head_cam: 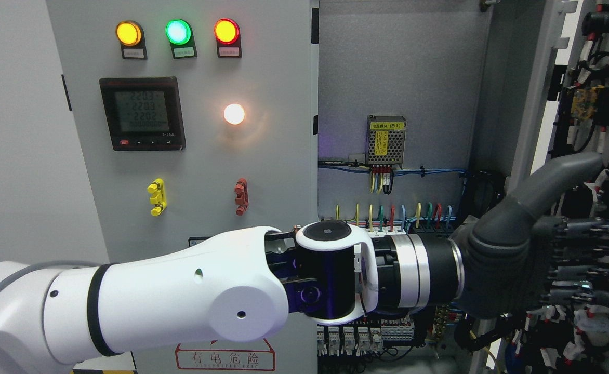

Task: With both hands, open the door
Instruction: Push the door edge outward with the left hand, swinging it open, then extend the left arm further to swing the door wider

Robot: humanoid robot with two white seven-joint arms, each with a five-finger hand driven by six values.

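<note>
The grey cabinet's left door (195, 156) is closed. The right door (538, 119) is swung out, and its inner face with wiring (606, 104) shows at the far right. My left arm (180, 296) comes in from the lower left and reaches across the opening. My left hand (569, 249) lies at the right door's edge with its thumb (564, 174) pointing up. Its fingers (585, 270) stretch out flat towards the door's inner face and grasp nothing. The right arm does not show.
The left door carries three lit lamps (177, 32), a digital meter (142, 113), a glowing white lamp (234, 114) and yellow and red latches (156, 197). Inside the cabinet are a power supply (386, 141), coloured wires (387, 213) and terminal blocks (361, 337).
</note>
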